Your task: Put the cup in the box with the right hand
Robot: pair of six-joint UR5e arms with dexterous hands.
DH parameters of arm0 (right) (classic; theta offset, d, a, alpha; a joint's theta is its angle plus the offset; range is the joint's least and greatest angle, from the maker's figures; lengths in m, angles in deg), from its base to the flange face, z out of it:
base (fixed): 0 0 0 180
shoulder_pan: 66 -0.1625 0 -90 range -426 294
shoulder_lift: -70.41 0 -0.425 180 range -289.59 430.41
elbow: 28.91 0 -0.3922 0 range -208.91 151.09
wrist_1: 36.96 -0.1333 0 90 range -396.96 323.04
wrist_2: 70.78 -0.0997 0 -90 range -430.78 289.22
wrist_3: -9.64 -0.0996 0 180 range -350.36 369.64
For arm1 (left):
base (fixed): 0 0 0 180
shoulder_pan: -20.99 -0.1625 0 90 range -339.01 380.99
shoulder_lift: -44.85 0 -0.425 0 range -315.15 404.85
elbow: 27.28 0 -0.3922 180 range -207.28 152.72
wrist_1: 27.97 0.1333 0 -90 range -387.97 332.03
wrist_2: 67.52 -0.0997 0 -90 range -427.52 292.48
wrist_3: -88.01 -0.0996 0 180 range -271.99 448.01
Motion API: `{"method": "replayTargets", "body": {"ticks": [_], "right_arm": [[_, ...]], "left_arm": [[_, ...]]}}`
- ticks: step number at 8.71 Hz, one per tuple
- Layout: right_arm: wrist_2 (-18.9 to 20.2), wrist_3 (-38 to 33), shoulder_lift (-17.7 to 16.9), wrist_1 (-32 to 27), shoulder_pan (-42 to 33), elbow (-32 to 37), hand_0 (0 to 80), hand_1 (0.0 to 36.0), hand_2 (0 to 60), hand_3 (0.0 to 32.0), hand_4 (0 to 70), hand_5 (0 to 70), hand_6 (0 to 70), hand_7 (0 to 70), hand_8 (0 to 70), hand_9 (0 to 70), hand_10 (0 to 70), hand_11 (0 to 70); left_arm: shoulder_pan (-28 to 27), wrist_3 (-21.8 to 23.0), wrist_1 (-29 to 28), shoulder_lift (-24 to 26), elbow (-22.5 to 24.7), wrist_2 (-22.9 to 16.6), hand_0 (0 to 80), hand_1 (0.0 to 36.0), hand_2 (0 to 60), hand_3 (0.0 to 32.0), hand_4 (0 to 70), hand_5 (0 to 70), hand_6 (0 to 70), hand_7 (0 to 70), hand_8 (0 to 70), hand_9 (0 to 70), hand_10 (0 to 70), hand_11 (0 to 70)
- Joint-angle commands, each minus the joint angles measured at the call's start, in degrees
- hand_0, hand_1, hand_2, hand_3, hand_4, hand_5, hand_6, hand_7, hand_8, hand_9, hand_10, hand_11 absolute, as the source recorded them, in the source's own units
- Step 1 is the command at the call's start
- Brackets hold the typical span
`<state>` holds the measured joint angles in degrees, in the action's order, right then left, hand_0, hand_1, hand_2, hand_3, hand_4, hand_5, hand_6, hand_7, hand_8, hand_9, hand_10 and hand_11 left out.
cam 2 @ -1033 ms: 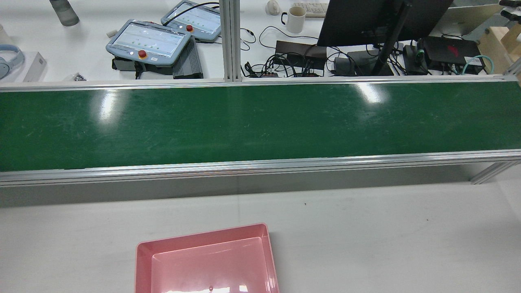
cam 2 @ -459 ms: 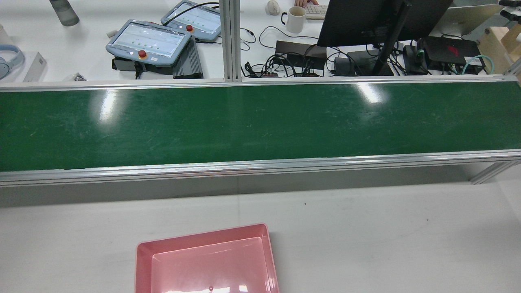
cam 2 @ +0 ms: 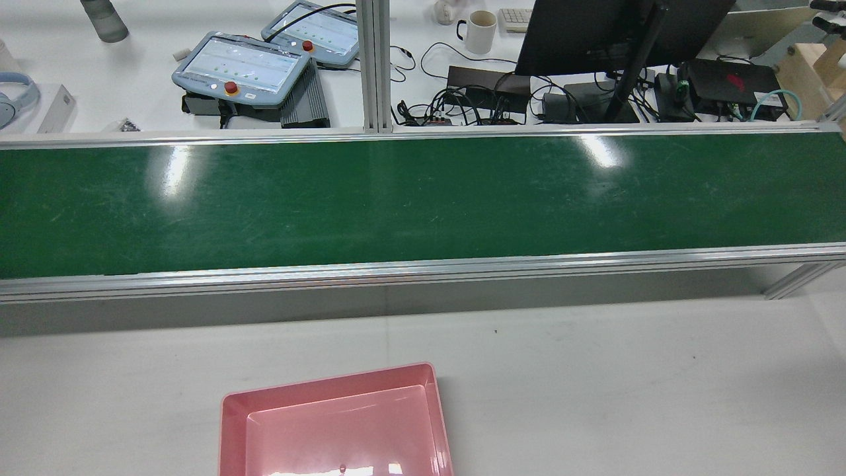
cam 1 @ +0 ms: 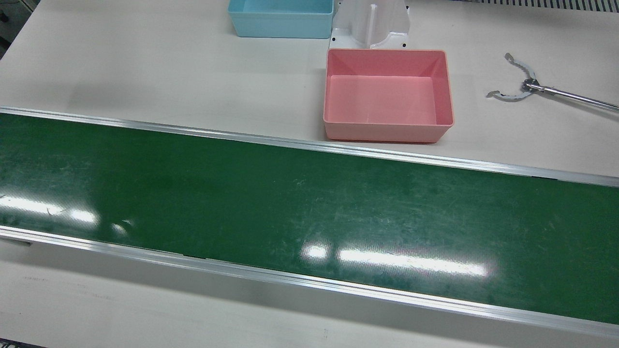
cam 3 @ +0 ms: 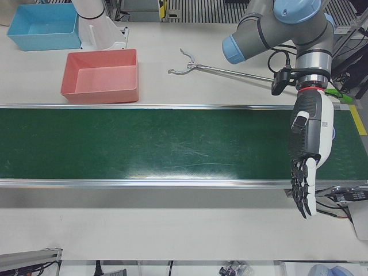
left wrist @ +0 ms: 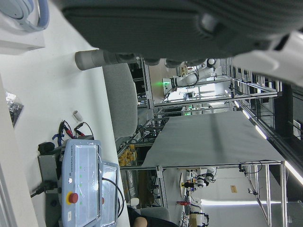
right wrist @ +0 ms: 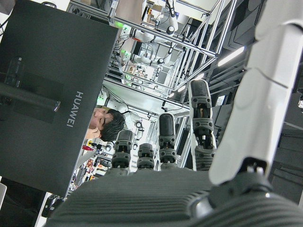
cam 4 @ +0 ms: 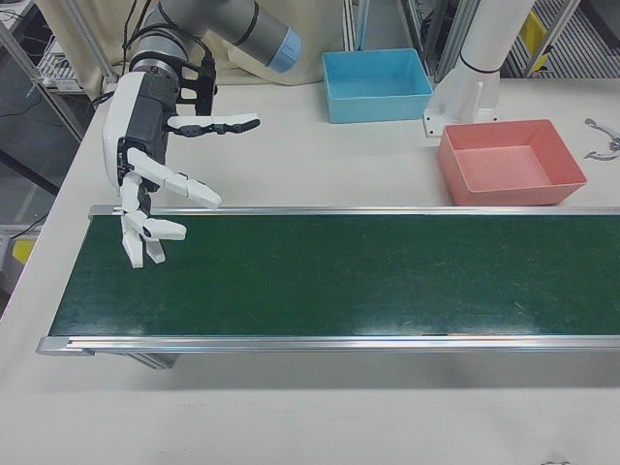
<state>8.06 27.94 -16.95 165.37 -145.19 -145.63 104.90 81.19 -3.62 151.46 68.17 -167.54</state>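
No cup on the belt (cam 1: 309,208) in any view; the only one showing is a mug (cam 2: 480,30) on the far desk beyond the belt, so I can't tell where your target is or which end it will come in from. Right hand (cam 4: 145,165) hangs over one end of the belt, fingers (cam 4: 155,231) spread wide and pointing roughly level across the belt, thumb out to the side, holding nothing. Left hand (cam 3: 307,152) hangs over the opposite end, fingers straight and fairly close together, also empty. Two boxes sit on the table: pink box (cam 1: 388,94) well apart from your right fingers, toward the left arm's side, and blue box (cam 4: 376,83) nearer them; the task doesn't say which, so picking the wrong one is a risk. If the belt runs, a cup arriving at roughly level fingers likely gets clipped on the rim and tips before you close. Closing late means it slides past the fingertips. If pink is the goal, it's a long carry across the belt edge, and the pedestal (cam 1: 371,24) stands just behind that box, so watch the wrist. The metal tongs (cam 1: 520,87) lie beyond the pink box, out of your path. Keep the left hand parked clear.
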Motion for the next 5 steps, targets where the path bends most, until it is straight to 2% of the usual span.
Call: {"method": "replayTargets", "body": {"ticks": [1, 5], "right_arm": [[0.0, 0.0, 0.0, 0.0, 0.0, 0.0, 55.6, 11.9, 0.0, 0.0, 34.6, 5.9, 10.9, 42.7, 3.9, 12.9, 10.8, 17.4], [0.0, 0.1, 0.0, 0.0, 0.1, 0.0, 55.5, 11.9, 0.0, 0.0, 34.9, 5.9, 11.0, 43.2, 4.1, 13.3, 10.8, 17.4]], "left_arm": [[0.0, 0.0, 0.0, 0.0, 0.0, 0.0, 0.0, 0.0, 0.0, 0.0, 0.0, 0.0, 0.0, 0.0, 0.0, 0.0, 0.0, 0.0], [0.0, 0.1, 0.0, 0.0, 0.0, 0.0, 0.0, 0.0, 0.0, 0.0, 0.0, 0.0, 0.0, 0.0, 0.0, 0.0, 0.0, 0.0]]}}
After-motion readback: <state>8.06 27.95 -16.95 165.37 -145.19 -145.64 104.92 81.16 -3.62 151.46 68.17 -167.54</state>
